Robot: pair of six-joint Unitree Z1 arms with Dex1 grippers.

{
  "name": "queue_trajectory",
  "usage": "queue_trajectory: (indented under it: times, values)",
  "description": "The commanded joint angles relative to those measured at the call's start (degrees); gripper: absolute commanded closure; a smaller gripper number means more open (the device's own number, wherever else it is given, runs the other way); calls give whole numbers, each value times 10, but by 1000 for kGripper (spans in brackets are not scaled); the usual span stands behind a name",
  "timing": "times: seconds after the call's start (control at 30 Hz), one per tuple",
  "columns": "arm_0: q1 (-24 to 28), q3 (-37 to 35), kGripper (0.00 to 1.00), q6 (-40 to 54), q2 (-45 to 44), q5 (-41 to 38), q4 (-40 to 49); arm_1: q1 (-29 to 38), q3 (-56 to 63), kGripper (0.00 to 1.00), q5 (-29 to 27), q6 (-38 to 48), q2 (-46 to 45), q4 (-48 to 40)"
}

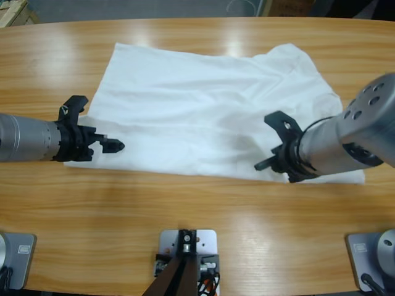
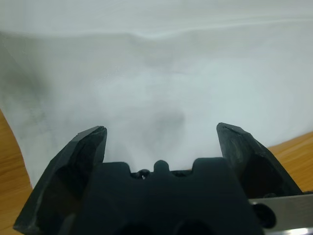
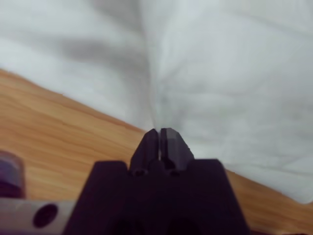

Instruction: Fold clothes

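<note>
The white T-shirt lies spread across the middle of the wooden table, with a sleeve bunched at the far right. My left gripper comes in from the left and hovers over the shirt's near-left corner. In the left wrist view this gripper is open, with only white fabric showing between its jaws. My right gripper reaches in from the right at the shirt's near edge. In the right wrist view it is shut at that edge, and a crease in the cloth runs away from its tips.
Bare wood runs along the whole near side of the table. A narrower bare strip lies to the left of and behind the shirt. A wooden crate corner shows past the far-left table edge.
</note>
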Motion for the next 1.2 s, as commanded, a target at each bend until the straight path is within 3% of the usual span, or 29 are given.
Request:
queue_trajectory:
  times: [0.03,0.27,0.3,0.33,0.37,0.4,0.43,0.6,0.67,0.8,0.9,0.93,1.2]
  values:
    - [-15,7,128,-8,31,3,4,7,-74,1000,38,-8,52,37]
    - [-15,-7,128,-14,34,0,2,10,-73,1000,28,21,71,37]
    - [-16,-14,128,-14,38,-1,1,10,-73,955,24,25,69,39]
    - [-18,-20,128,-14,42,-1,1,10,-74,504,15,35,68,49]
    - [-21,-24,128,-14,46,-2,0,10,-77,216,1,43,65,71]
    - [-23,-28,128,-14,48,-2,1,10,-78,58,-13,48,55,84]
    - [-27,-31,128,-14,51,-3,0,11,-76,1,-31,49,29,96]
    - [-59,-52,128,-19,71,-11,0,6,-57,22,-67,124,-127,115]
    - [-74,-61,128,-24,81,-11,0,-2,-24,99,-55,170,-125,94]
    - [-96,-70,128,-27,88,-11,0,-7,11,122,-34,254,-117,48]
    - [-102,-65,128,-28,88,-11,1,-46,58,348,-46,302,-107,21]
    - [-102,-62,128,-31,87,-11,1,-56,75,368,-55,321,-108,14]
    - [-99,-64,128,-46,82,2,0,-158,139,368,-54,397,-124,22]
